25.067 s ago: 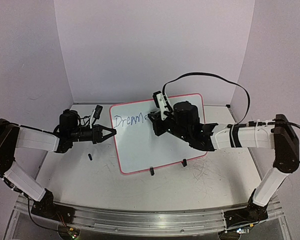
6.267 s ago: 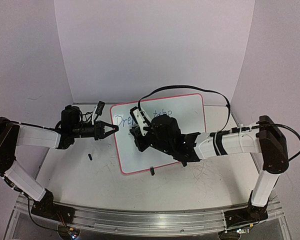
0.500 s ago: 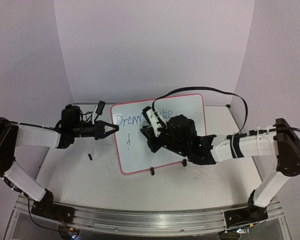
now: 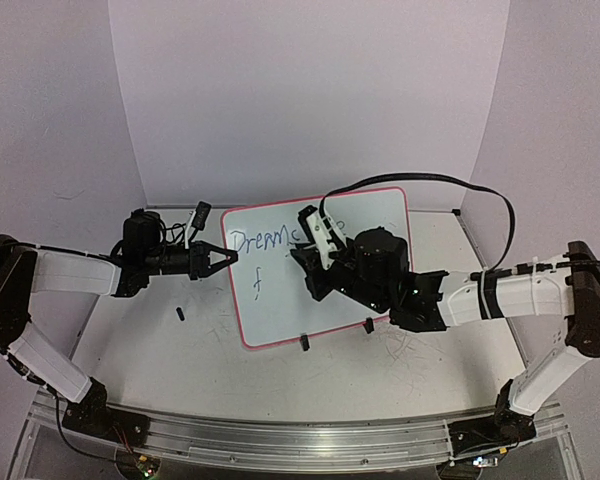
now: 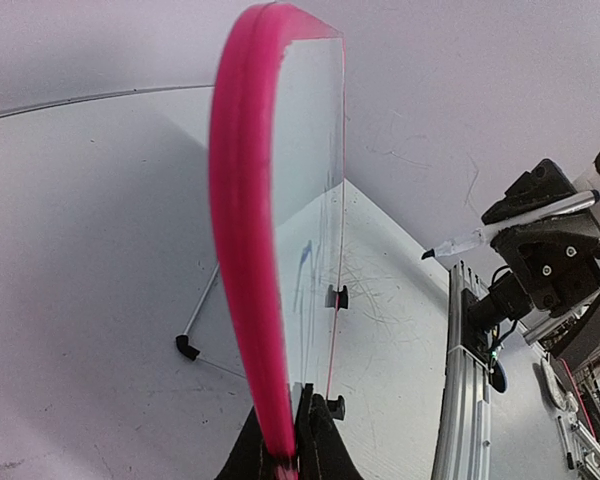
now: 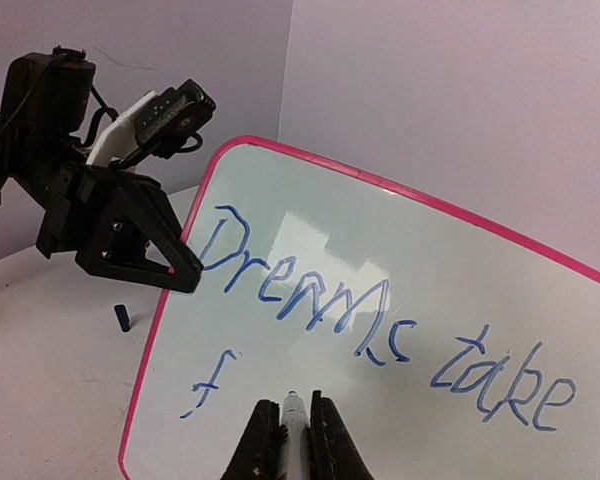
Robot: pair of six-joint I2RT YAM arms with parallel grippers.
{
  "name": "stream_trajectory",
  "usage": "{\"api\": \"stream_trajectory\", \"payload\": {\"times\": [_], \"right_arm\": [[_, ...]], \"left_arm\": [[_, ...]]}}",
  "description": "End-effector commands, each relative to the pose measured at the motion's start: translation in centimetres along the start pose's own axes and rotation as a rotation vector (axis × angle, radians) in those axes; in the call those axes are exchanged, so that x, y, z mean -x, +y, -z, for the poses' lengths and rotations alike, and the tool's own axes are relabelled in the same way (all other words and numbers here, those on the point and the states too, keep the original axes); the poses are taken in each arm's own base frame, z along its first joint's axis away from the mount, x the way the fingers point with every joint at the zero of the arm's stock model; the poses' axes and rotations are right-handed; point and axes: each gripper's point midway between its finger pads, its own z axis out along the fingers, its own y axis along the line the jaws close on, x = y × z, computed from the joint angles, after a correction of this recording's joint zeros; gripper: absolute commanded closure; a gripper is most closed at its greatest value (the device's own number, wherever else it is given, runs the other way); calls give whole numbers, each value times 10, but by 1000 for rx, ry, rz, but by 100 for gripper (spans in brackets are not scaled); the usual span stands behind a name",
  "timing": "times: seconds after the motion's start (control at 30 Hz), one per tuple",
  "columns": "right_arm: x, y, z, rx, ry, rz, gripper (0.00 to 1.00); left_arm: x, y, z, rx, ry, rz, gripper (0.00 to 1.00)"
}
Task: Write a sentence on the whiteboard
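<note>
The worktop (image 4: 150, 365) is a grey-white surface, scuffed, with dark scribbled marks (image 4: 412, 345) toward its right front and fainter ones left of centre. The whiteboard (image 4: 280, 300) stands on it around the middle, resting on two small black clip feet (image 4: 304, 343) along its lower edge. In the left wrist view a thin wire leg with a black tip (image 5: 187, 346) also touches the surface behind the board. A small dark cap-like piece (image 4: 181, 314) lies on the worktop left of the board, apart from it. An aluminium rail (image 4: 280, 440) runs along the near edge.
</note>
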Motion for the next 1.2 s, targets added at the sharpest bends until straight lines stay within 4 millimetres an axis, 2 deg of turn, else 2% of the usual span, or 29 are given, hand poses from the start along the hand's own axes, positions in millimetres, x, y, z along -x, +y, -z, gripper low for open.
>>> {"api": "stream_trajectory", "payload": {"times": [0.0, 0.27, 0.43, 0.57, 0.7, 0.97, 1.17], "right_arm": [[29, 9, -4, 47, -54, -29, 100], [20, 34, -23, 158, -18, -32, 100], [14, 39, -32, 169, -10, -18, 100], [12, 40, -38, 166, -11, -12, 100], [11, 24, -29, 78, -47, -18, 100], [13, 39, -42, 146, -34, -31, 100], [9, 36, -43, 131, -14, -31, 100]], "left_arm": [[0, 23, -2, 125, -9, -46, 100], [5, 21, -1, 124, -20, -50, 100], [6, 19, 0, 126, -22, -51, 100], [9, 17, 2, 126, -27, -55, 100], [11, 14, 3, 125, -30, -59, 100], [9, 12, 2, 116, -24, -59, 100], [8, 12, 0, 112, -19, -60, 100]]}}
